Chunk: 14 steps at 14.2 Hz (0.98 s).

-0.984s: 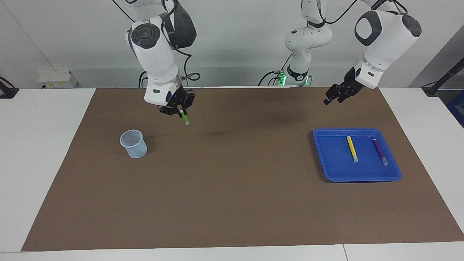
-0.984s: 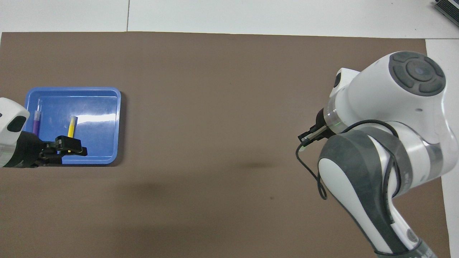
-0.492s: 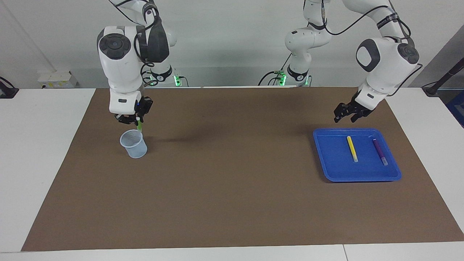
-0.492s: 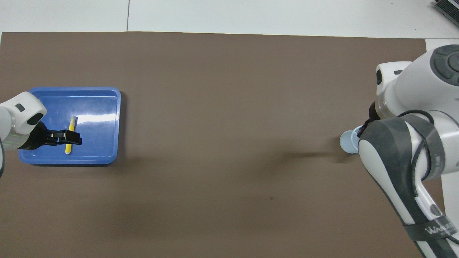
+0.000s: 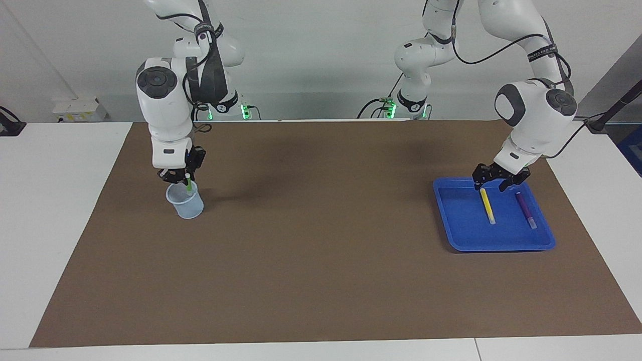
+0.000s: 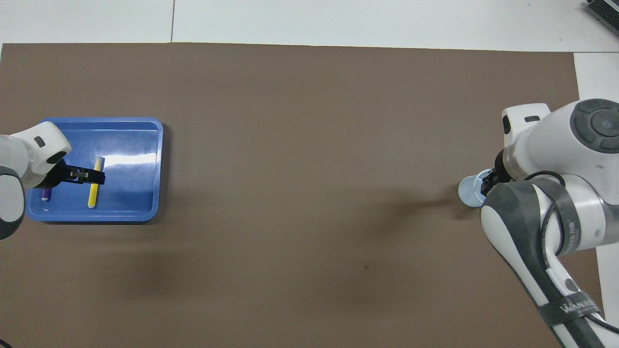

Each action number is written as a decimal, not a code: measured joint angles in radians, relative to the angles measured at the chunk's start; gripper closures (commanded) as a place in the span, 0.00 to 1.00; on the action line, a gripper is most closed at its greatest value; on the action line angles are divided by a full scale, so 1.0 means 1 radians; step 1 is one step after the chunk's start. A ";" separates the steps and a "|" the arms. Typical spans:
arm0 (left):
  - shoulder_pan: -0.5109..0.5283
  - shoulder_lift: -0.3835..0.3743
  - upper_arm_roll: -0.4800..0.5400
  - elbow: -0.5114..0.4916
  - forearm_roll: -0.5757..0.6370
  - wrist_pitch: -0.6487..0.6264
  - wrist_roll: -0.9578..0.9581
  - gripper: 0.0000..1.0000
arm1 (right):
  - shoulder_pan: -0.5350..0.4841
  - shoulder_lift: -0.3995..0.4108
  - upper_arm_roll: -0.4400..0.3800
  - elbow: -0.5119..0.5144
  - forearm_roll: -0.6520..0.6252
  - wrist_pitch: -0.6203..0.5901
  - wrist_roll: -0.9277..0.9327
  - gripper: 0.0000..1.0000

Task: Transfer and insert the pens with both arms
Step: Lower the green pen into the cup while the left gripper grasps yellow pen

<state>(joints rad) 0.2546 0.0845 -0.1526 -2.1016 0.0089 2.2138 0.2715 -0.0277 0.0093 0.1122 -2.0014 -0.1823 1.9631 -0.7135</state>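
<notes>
At the left of the facing view, the right gripper (image 5: 181, 176) hangs just above a pale translucent cup (image 5: 185, 199) standing on the brown mat (image 5: 321, 260) that covers the bench. Its fingers are pressed together on the green pen (image 5: 188, 184), which points down with its lower end inside the cup's mouth. The step in hand appears to be the insertion of this pen. The next move likely calls for the fingers to let go so that the pen drops into the cup, followed by a straight lift clear of the rim.

At the right of the same view sits a blue tray (image 5: 461, 235). The yellow pen (image 5: 487, 205) and the purple pen (image 5: 525, 210) lie in it side by side, apart. The left gripper (image 5: 499, 179) hovers low over the tray's middle, fingers spread, above the yellow pen's middle. It seems set to come down and pinch that pen.
</notes>
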 measured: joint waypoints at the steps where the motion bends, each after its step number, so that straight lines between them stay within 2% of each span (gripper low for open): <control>1: 0.000 0.019 0.000 0.000 0.006 0.028 0.001 0.21 | -0.011 -0.003 0.000 -0.015 0.000 0.017 -0.014 1.00; 4: 0.006 0.091 0.001 0.010 0.050 0.099 0.003 0.21 | -0.035 -0.004 0.000 -0.049 0.000 0.062 -0.036 1.00; 5: 0.013 0.114 0.001 0.021 0.065 0.110 0.006 0.21 | -0.044 -0.004 0.000 -0.062 0.000 0.080 -0.036 0.83; 6: 0.019 0.135 0.001 0.035 0.079 0.113 0.009 0.21 | -0.053 -0.004 0.000 -0.078 0.000 0.100 -0.037 0.76; 7: 0.027 0.151 0.001 0.048 0.087 0.116 0.015 0.21 | -0.060 -0.004 0.000 -0.092 0.000 0.116 -0.037 0.56; 8: 0.032 0.162 0.002 0.057 0.089 0.121 0.022 0.22 | -0.064 -0.004 0.000 -0.102 0.000 0.126 -0.037 0.33; 11: 0.038 0.184 0.001 0.061 0.090 0.154 0.027 0.24 | -0.066 -0.005 0.001 -0.106 0.000 0.128 -0.037 0.24; 14: 0.038 0.217 0.000 0.059 0.090 0.185 0.027 0.27 | -0.066 -0.012 0.004 -0.105 0.000 0.127 -0.038 0.23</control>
<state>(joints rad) 0.2930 0.3020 -0.1523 -2.0421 0.0985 2.3985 0.2983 -0.0935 -0.0027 0.1159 -2.1063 -0.1824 2.0898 -0.7512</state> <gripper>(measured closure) 0.207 0.207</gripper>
